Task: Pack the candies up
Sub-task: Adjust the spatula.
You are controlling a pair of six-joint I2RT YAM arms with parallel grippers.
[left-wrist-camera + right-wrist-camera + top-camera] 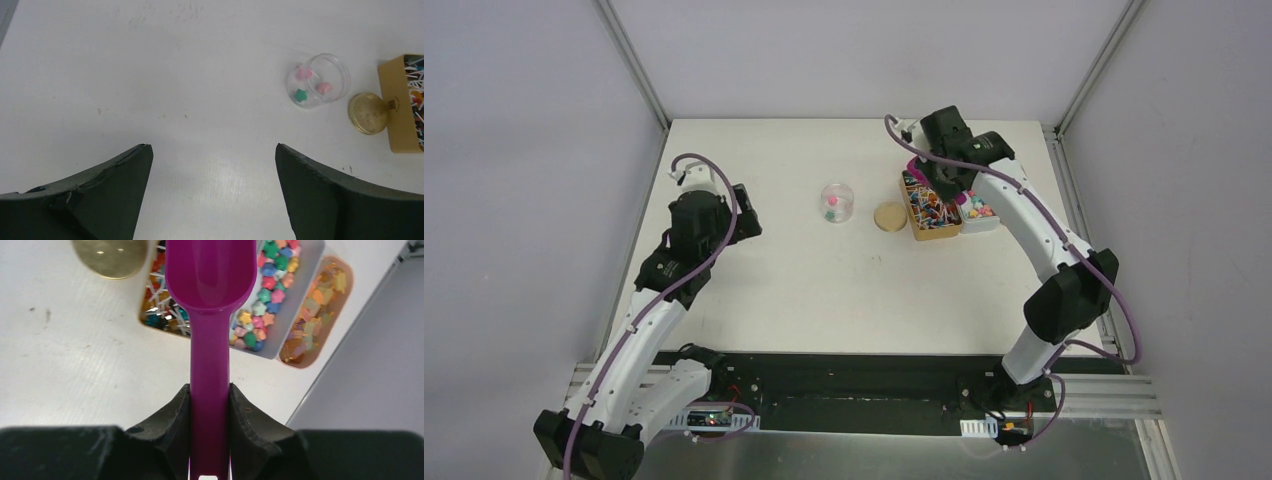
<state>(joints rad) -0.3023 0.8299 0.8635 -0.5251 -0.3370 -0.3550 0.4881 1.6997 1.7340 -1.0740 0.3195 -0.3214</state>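
The right gripper (210, 390) pinches the smooth, glossy handle of the purple scoop (210, 275). Its empty rounded bowl hangs over the border between a gold tin (395, 115) of stick sweets and the pale tray (306, 287) holding the candies (265, 295), small star-shaped pieces, so a dip slightly off-line would likely gather sticks instead. Farther off, the light clear jar (336, 96), with three candies inside, stands unsteadied while the left gripper (214, 150) is spread wide over bare table (150, 75), and a broad scoop tipped at its mouth could scatter pieces or topple it.

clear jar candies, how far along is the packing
Done: three pink and green candies sit in the clear round plastic jar. In hand: the right gripper holds an empty purple plastic scoop near the white candy tray. Remaining: more scooping; round gold lid is already off.
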